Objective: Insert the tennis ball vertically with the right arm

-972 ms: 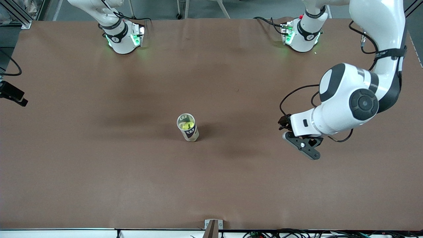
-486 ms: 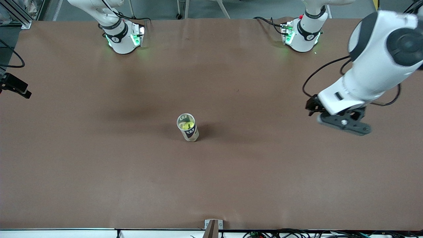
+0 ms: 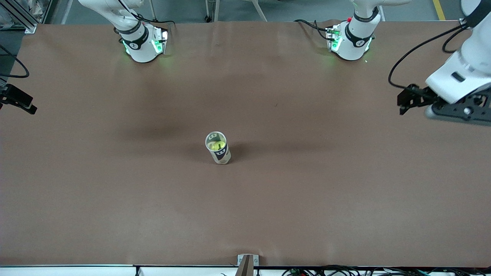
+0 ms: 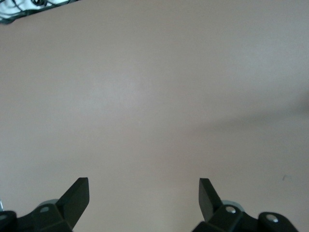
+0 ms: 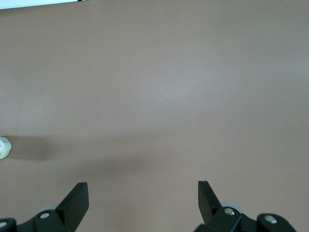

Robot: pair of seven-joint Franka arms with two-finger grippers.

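The tennis ball (image 3: 218, 145) sits inside the upright can (image 3: 218, 148) mid-table, while the left gripper (image 4: 143, 192) and right gripper (image 5: 143, 193), both spread wide and empty, hang over bare tabletop (image 3: 115, 199) at opposite ends.

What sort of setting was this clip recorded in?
Most likely a robotics lab bench, not a home or shop. A wide brown table carries only an upright tennis-ball can with a ball inside, two robot arm bases with green lights are bolted along one edge, and loose cables run past the table.
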